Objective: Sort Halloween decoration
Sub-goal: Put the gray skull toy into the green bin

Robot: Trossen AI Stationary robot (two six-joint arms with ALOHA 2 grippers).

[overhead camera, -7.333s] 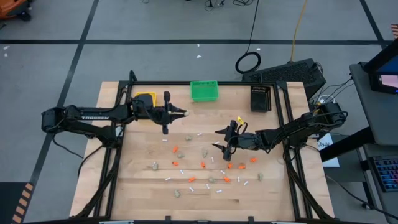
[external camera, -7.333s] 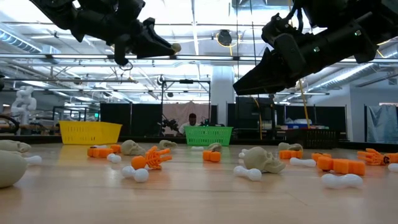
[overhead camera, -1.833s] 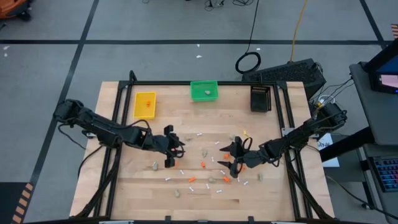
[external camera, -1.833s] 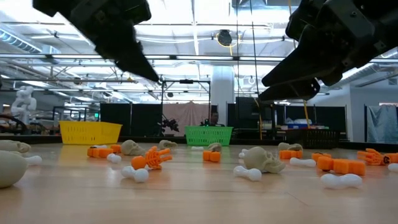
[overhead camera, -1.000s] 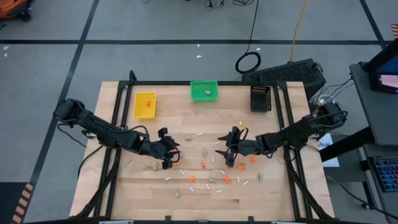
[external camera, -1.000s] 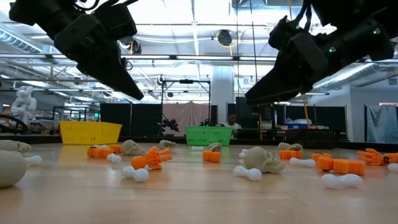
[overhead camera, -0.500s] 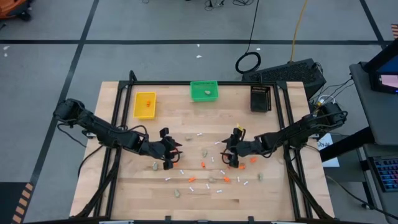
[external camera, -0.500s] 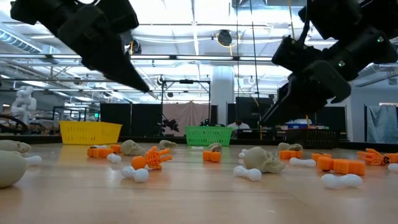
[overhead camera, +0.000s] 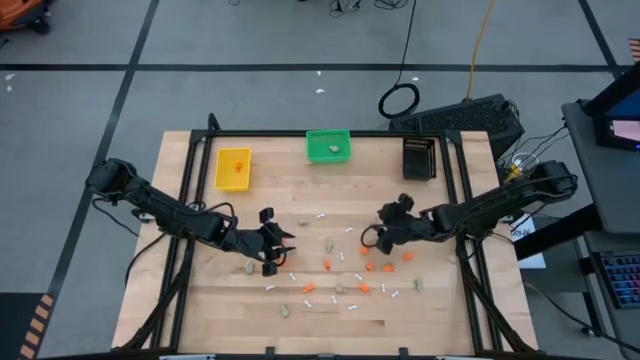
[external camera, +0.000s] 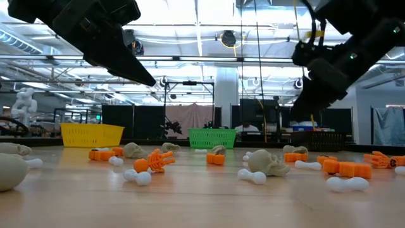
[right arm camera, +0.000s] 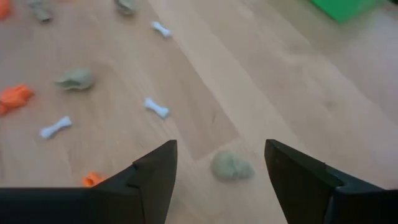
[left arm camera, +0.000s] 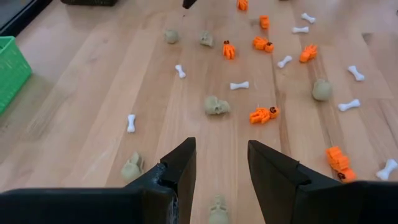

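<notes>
1. Two dark arms are hanging over the wooden tabletop (overhead camera: 200,300), one reaching in from each side edge.
2. Dozens of small decoration pieces are lying scattered across the middle and near half of the tabletop: orange bits (overhead camera: 326,265), beige-grey lumps (overhead camera: 249,267) and thin white sticks (overhead camera: 321,215).
3. Along the far edge three bins are sitting: a yellow bin (overhead camera: 232,168) toward the left corner with an orange bit showing inside, a green bin (overhead camera: 328,146) near the middle with a beige lump inside, and a black bin (overhead camera: 419,157) toward the right corner.
4. The left gripper (overhead camera: 277,250) is hovering left of the tabletop's centre; in its wrist view the fingers (left arm camera: 180,165) are standing apart with a beige skull on the wood between them and nothing gripped, while another beige skull (left arm camera: 216,105) is lying just ahead and another beige lump (left arm camera: 131,167) is resting beside one finger.
5. The right gripper (overhead camera: 384,238) is hovering right of centre, pointing toward the middle; its fingers (right arm camera: 155,171) are spread wide and holding nothing.
6. A rounded beige lump (right arm camera: 231,167) is lying on the wood between those spread fingers in the right wrist view, with white sticks (right arm camera: 156,107) and an orange bit (right arm camera: 15,98) farther off.
7. From table level, both grippers are hanging clear above the pieces, touching none of them.
</notes>
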